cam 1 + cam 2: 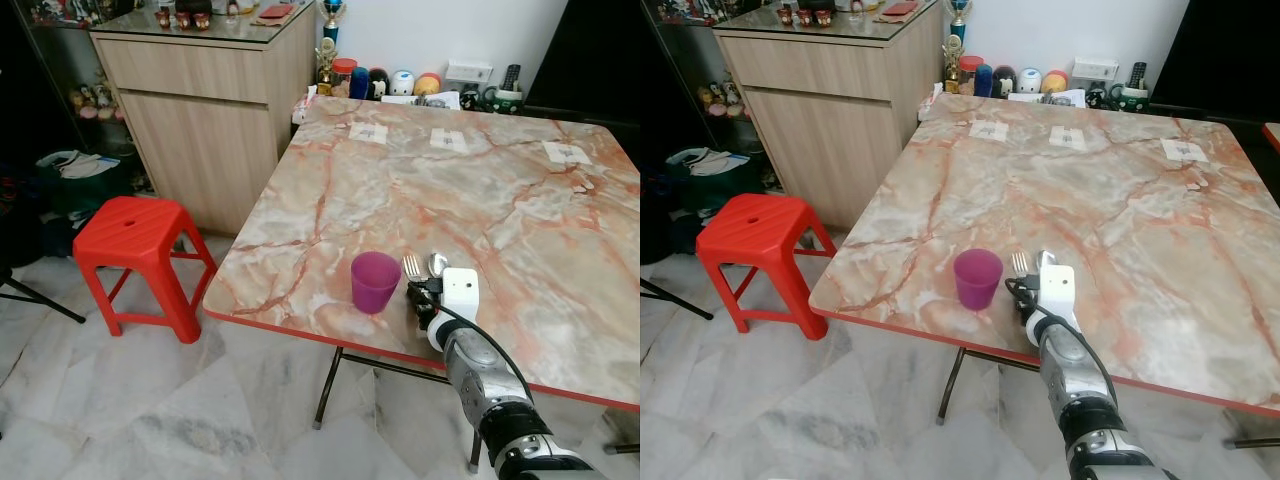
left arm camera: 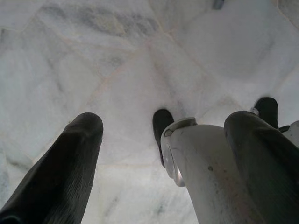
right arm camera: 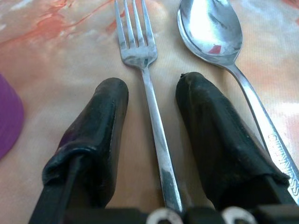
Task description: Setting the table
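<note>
The right gripper (image 3: 152,107) reaches low over the table (image 1: 500,200), fingers apart astride the fork (image 3: 145,84); left gripper (image 2: 163,140) hangs spread above the floor (image 2: 93,56).

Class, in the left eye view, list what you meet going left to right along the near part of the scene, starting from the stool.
Stool → cup → fork → spoon

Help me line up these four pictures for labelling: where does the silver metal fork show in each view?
Left eye view: the silver metal fork lies on the marble table, just right of the purple plastic cup.
Right eye view: its tines are between cup and right gripper.
Left wrist view: floor and the left gripper; no fork.
Right wrist view: the fork runs between the open fingers.
Shared landmark: the silver spoon beside it.
</note>
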`<state>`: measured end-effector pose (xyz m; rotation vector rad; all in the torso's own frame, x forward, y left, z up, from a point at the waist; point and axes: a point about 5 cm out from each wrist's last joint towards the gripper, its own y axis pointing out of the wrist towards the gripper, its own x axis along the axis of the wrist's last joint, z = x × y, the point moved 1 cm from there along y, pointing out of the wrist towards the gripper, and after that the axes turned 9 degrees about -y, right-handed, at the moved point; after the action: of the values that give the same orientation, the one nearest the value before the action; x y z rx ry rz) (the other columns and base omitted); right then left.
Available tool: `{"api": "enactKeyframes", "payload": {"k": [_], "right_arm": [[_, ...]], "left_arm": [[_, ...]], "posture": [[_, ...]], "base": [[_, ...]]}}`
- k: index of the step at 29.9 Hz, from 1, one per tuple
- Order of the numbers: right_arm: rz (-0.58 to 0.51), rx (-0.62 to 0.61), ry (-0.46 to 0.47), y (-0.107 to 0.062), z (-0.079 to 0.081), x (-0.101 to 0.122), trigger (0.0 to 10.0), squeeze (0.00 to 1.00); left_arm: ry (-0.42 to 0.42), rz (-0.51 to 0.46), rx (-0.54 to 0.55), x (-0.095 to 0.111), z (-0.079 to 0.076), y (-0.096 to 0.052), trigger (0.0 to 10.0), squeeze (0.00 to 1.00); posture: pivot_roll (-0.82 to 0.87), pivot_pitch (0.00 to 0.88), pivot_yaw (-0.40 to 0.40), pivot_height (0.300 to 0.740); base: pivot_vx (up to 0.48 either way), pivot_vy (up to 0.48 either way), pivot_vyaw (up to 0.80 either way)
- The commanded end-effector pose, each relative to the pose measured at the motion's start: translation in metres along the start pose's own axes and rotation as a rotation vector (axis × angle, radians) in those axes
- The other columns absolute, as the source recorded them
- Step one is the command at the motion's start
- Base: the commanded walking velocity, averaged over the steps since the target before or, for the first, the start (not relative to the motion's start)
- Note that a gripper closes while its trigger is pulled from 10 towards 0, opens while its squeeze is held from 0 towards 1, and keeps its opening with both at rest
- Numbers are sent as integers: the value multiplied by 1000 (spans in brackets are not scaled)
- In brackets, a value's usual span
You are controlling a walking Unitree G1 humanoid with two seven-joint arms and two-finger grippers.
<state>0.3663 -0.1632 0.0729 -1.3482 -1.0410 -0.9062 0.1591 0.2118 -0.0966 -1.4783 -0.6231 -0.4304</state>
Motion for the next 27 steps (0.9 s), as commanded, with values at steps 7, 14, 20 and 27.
{"api": "enactKeyframes", "payload": {"k": [7, 14, 20, 27], "right_arm": [[36, 12, 4, 0, 1, -7, 0, 0], [38, 16, -2, 0, 3, -9, 0, 0], [41, 18, -12, -1, 4, -10, 0, 0], [43, 19, -18, -1, 4, -11, 0, 0]], "left_arm": [[13, 59, -3, -14, 3, -4, 10000, 0], [13, 66, -5, -16, 3, -4, 10000, 0], [13, 72, -8, -17, 3, -4, 10000, 0], [12, 78, -10, -18, 2, -5, 10000, 0]], "posture": [[40, 101, -31, 740], [39, 96, -31, 740], [38, 92, -32, 740], [39, 89, -32, 740]], "base": [[0, 0, 0], [0, 0, 0], [0, 0, 0], [0, 0, 0]]}}
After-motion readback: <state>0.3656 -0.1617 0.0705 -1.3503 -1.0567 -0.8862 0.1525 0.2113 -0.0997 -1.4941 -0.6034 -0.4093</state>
